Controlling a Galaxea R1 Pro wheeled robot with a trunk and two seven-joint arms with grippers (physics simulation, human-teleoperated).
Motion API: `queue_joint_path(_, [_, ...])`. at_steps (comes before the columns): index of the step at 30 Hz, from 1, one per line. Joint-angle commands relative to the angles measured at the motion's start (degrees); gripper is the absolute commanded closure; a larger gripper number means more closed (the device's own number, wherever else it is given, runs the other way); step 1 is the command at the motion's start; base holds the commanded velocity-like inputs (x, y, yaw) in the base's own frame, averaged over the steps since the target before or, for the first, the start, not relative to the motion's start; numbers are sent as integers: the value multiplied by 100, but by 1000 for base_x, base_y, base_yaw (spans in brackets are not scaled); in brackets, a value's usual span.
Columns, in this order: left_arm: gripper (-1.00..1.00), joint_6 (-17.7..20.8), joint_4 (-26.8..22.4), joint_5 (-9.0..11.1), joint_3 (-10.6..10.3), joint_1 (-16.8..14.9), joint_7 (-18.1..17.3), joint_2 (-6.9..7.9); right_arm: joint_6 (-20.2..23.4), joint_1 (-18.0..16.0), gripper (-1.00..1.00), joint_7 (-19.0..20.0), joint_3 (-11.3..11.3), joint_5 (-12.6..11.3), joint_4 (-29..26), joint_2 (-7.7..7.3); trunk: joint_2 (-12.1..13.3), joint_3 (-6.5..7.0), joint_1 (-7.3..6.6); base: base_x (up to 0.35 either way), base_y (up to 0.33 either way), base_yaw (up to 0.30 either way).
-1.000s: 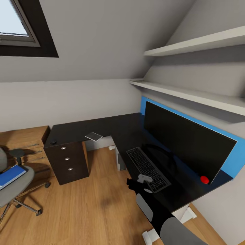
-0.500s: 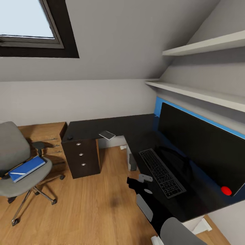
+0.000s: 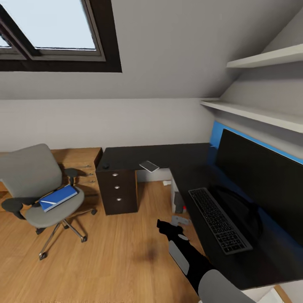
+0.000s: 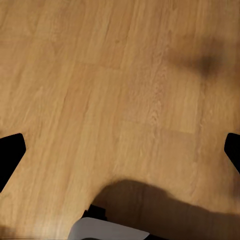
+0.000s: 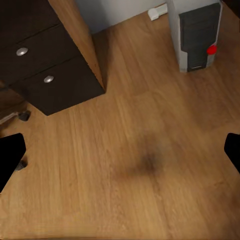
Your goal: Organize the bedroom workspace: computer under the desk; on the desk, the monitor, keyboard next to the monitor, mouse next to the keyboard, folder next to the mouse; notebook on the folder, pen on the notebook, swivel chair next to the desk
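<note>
The black desk (image 3: 160, 153) runs along the wall and down the right side. On it stand the monitor (image 3: 261, 181), the keyboard (image 3: 219, 219), the grey notebook (image 3: 149, 166) and the small black mouse (image 3: 106, 166) above the drawers. The computer (image 5: 197, 35) stands on the floor under the desk. At the left, the swivel chair (image 3: 31, 172) carries the blue folder (image 3: 59, 198) on its seat. The pen is out of view. My right gripper (image 5: 120, 155) hangs open over bare floor, well short of the chair. My left gripper (image 4: 120, 155) is open over floorboards too.
A light wooden drawer unit (image 3: 82, 158) stands behind the chair, beside the desk. The desk's drawer block (image 3: 118, 191) faces open wooden floor (image 3: 113, 252). Two white shelves (image 3: 252, 113) and a blue wall panel (image 3: 219, 128) sit above the monitor. A skylight is at the upper left.
The camera has swung left, so the whole picture slid right. The swivel chair with the folder has come fully into view. Nothing on the desk has moved.
</note>
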Motion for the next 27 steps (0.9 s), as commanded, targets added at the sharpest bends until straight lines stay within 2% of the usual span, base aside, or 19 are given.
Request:
queue_joint_path(1, [-100,-1,-12,53,-26,4,47,8,19,-1,-100,-43,19,-12,-9,0,-8,-8,2,0,0,277])
queue_joint_path(8, [-100,-1,-12,53,-26,0,47,8,8,7,-100,-43,20,145,-9,0,-8,-8,2,16,0,277])
queue_joint_path(11, [-100,10,-12,53,-26,3,47,8,-5,13,-100,-43,20,185,-10,0,-8,-8,2,209,0,278])
queue_joint_path(16, [-100,13,-12,52,-26,1,47,10,-305,20,-100,-45,21,233,4,0,-8,4,2,296,0,258])
queue_joint_path(20, [-100,16,-12,51,-26,0,47,9,-686,100,-100,-50,27,472,13,0,-8,31,2,317,0,113])
queue_joint_path(23, [-100,17,-12,46,-26,1,47,8,-904,213,-100,-52,35,775,15,0,-8,57,2,284,0,28])
queue_joint_path(27, [-100,6,-12,45,-26,4,47,8,-1012,246,-100,-53,42,879,16,0,-8,92,2,116,0,9])
